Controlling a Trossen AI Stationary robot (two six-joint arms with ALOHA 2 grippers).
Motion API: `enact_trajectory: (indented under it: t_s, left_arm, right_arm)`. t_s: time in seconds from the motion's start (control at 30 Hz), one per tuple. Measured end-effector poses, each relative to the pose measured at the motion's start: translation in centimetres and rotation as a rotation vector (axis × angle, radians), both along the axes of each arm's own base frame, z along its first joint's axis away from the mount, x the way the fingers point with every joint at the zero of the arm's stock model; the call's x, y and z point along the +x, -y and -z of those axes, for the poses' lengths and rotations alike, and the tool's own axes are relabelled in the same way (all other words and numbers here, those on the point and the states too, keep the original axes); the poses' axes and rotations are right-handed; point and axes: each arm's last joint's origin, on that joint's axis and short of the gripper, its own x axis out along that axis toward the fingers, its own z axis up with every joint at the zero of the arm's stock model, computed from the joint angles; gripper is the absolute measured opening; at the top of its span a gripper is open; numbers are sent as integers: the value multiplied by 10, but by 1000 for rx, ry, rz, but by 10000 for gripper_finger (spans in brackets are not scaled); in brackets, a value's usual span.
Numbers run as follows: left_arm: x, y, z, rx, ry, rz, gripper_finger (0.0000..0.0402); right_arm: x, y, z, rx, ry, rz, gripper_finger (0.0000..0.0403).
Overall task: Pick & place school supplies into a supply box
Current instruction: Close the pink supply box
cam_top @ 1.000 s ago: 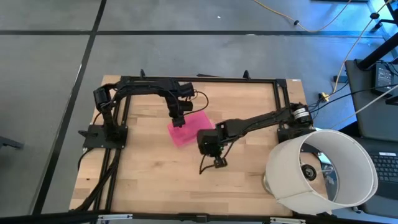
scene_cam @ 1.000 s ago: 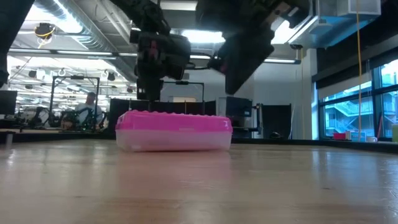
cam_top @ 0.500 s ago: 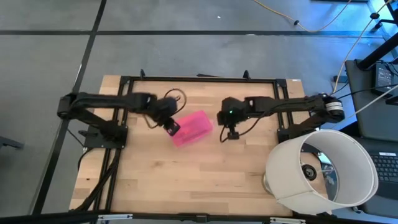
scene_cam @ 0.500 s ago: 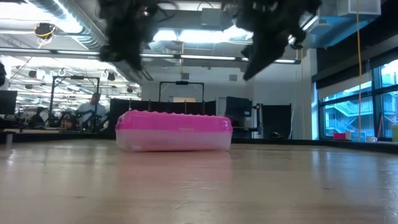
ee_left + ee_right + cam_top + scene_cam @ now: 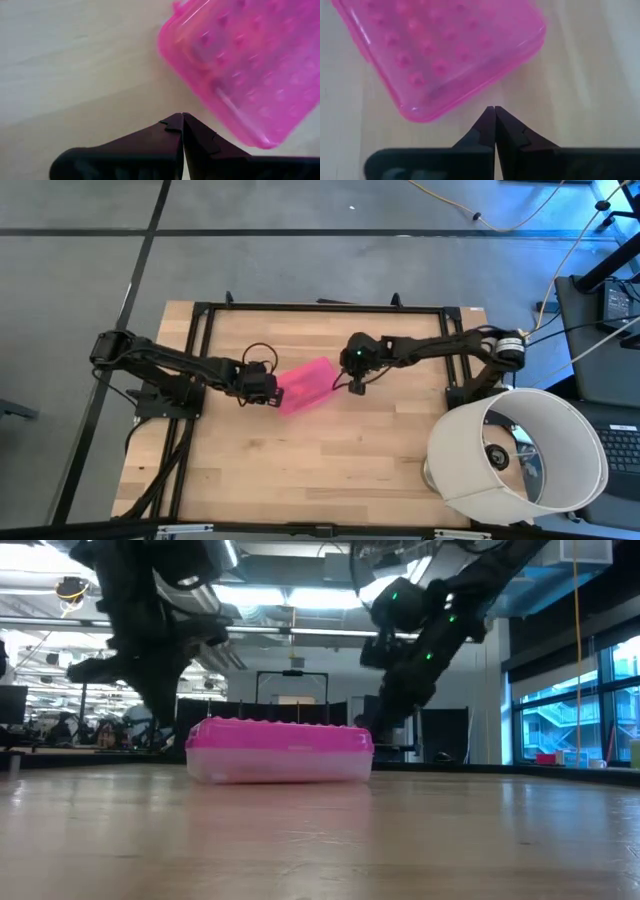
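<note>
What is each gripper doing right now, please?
Left gripper: closed, holding nothing, beside one end of the pink-lidded translucent plastic box.
Right gripper: closed, holding nothing, beside the box's other end.

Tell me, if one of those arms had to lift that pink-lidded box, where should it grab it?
Probably from straight above, fingers across the narrow width near the middle. The supply box lies flat and closed on the table, lid up, long and slim, so its long sides are the likeliest pair to fit between the fingers. Both the left gripper and the right gripper sit shut beside its ends and would have to open first.
</note>
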Motion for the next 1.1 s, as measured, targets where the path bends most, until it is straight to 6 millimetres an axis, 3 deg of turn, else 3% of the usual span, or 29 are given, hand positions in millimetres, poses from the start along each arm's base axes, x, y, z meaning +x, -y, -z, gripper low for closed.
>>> enact_trajectory:
  t_s: [0.23,0.73,0.97,1.1]
  left_arm:
    - [2,-7,9,28,9,-10,1]
    - [19,-64,36,52,-29,138,2]
    - [1,-70,14,58,-105,200,1]
    - [-6,-70,-17,151,-10,272,1]
  right_arm:
    - [14,-6,28,64,-72,-29,6]
    - [22,-56,34,169,-87,-97,6]
    - [8,-57,29,84,-212,-10,6]
    - [2,-58,9,115,-171,26,6]
